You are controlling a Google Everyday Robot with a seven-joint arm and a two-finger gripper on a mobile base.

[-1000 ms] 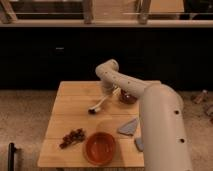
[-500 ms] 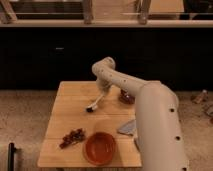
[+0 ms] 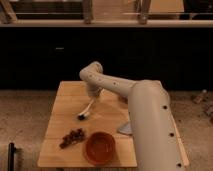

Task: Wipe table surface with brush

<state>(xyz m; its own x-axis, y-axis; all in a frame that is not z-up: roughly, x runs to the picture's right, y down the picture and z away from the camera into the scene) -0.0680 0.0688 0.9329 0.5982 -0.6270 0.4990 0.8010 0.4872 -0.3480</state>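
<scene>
The table surface (image 3: 62, 107) is a light tan wooden top of planks. My white arm reaches from the lower right up over it. The gripper (image 3: 92, 95) points down over the table's back middle and is shut on the top of the brush (image 3: 86, 109). The brush's pale handle slants down to the left, and its dark bristle head (image 3: 81, 117) rests on the wood. The bristle head is a short way behind the dark brown crumbly pile (image 3: 72, 137).
An orange bowl (image 3: 100, 147) stands near the front edge, right of the crumbly pile. A grey wedge-shaped piece (image 3: 125, 128) lies beside my arm. My arm covers the table's right side. A dark wall runs behind the table.
The gripper has swung left with the brush. The bristle head has slid left and toward the front across the wood, closer to the crumbly pile.
</scene>
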